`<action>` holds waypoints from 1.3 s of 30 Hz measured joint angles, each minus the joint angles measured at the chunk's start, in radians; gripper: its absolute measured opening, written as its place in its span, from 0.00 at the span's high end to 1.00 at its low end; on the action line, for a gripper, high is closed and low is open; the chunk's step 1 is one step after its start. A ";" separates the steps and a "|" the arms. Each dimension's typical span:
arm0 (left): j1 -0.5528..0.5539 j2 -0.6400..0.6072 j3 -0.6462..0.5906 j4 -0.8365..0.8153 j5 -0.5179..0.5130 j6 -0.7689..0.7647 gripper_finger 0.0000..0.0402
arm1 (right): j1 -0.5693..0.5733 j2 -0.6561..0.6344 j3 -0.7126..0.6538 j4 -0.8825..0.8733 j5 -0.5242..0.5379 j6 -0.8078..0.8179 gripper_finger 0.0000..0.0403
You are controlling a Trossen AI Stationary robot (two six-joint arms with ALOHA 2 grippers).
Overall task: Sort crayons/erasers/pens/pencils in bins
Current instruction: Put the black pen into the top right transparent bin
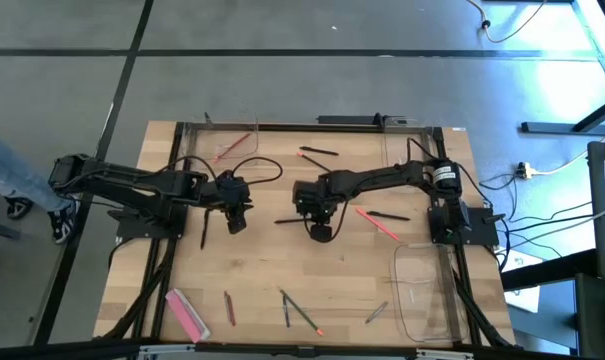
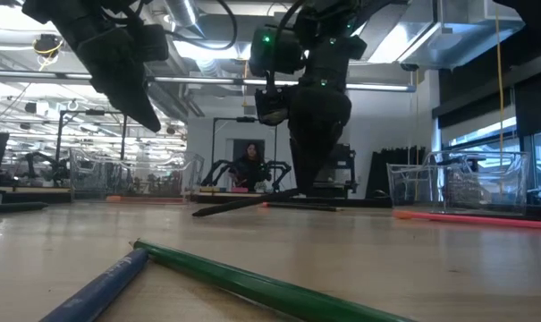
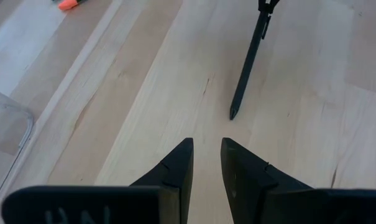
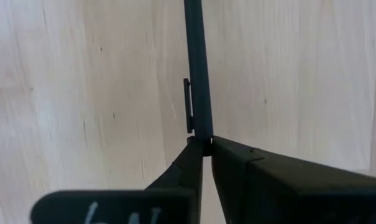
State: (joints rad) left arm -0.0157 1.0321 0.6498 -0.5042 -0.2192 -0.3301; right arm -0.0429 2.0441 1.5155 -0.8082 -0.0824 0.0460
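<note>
Pen [image 4: 197, 68] pick in hand: right gripper [image 4: 206, 144] clamped on its end at table centre, other end low, left gripper [image 3: 206, 163] idling narrow-gapped over bare table; next, lift and carry to bin [image 1: 427, 292].

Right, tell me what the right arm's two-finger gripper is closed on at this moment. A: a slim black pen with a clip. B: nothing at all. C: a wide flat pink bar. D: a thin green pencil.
A: in the right wrist view the right gripper has its fingers pinched on the end of a slim black pen with a clip, and the low view shows that pen slanting up off the wooden table.
</note>
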 joint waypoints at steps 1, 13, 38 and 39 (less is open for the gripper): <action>0.000 0.000 0.000 0.001 0.000 0.002 0.82 | 0.000 0.000 0.003 0.001 0.000 0.000 0.93; 0.000 0.000 0.000 0.001 0.000 0.053 0.82 | 0.000 0.000 0.078 -0.024 0.001 0.000 0.93; 0.000 0.000 0.000 0.001 0.000 0.050 0.82 | -0.095 -0.011 0.372 -0.497 0.175 -0.002 0.93; 0.000 0.000 0.000 0.001 0.000 0.050 0.82 | -0.098 -0.020 0.378 -0.505 0.191 -0.001 0.93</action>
State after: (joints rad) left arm -0.0154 1.0321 0.6498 -0.5030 -0.2193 -0.2806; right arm -0.1406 2.0241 1.8935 -1.3132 0.1083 0.0445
